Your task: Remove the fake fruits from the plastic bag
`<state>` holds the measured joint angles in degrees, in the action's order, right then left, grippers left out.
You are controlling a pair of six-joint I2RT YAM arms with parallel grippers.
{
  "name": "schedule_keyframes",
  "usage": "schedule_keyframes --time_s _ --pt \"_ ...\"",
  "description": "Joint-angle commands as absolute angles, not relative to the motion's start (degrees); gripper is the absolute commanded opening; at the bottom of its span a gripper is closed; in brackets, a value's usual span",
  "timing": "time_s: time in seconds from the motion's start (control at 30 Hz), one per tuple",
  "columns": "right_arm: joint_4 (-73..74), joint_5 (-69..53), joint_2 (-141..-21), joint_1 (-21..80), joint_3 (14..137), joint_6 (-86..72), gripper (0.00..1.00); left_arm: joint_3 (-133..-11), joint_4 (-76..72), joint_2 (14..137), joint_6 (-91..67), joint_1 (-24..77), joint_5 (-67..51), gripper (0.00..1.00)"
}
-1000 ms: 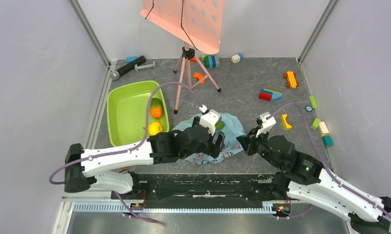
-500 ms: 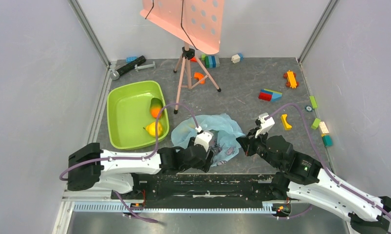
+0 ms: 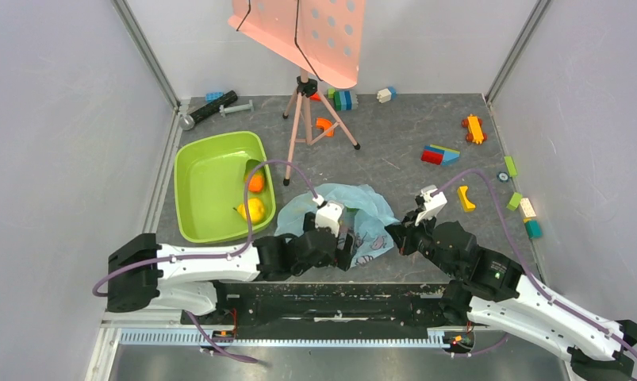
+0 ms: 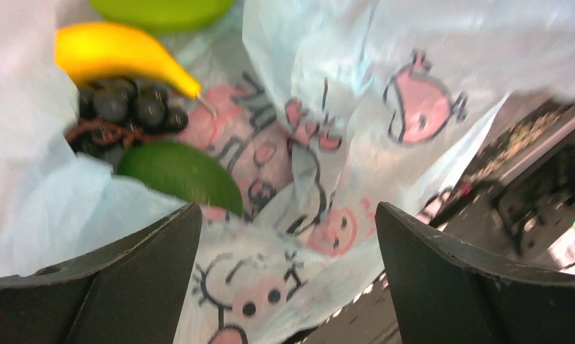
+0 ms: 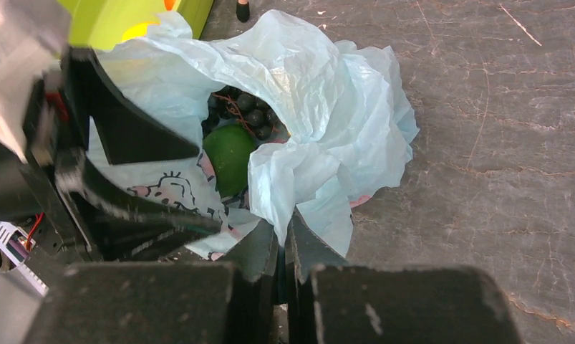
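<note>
In the top view, the thin crinkly light-blue plastic bag [image 3: 361, 208] with pink printed figures lies on the dark grey table [image 3: 394, 135], near the front edge. It is just right of the rigid lime-green tub [image 3: 208, 163]. A round orange fruit [image 3: 255, 182] and a yellow fruit [image 3: 252, 209] lie in the right side of the tub. The left gripper [image 3: 345, 240] is over the near part of the bag. The right gripper [image 3: 394, 232] is at the near right edge of the bag. Coloured toy bricks [image 3: 440, 155] lie scattered far right, well apart from the bag.

In the left wrist view, the left gripper [image 4: 284, 215] has its two black fingers [image 4: 91, 287] spread wide, and the printed bag film [image 4: 384, 143] is between them. In the open mouth of the bag lie a glossy yellow banana [image 4: 119, 51], a bunch of dark grapes [image 4: 123, 107] under it, and a smooth green fruit [image 4: 180, 172] nearest to the fingers.

In the right wrist view, the right gripper [image 5: 284, 236] has its fingers pressed together, and they pinch a fold of the near rim of the bag [image 5: 327, 107]. The green fruit [image 5: 230, 154] and the dark grapes [image 5: 245, 111] lie inside the bag, just beyond the pinched fold. The spread fingers of the left arm [image 5: 127, 129] are at the left side of the bag.
</note>
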<state>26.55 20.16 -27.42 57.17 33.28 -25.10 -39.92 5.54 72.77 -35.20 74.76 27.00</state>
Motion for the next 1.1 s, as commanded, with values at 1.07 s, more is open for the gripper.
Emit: schedule_keyframes --time_s 1.07 --pt "25.2 21.4 -27.6 57.2 32.0 -25.6 0.0 -50.0 -5.2 86.8 -38.4 59.8 16.9 0.8"
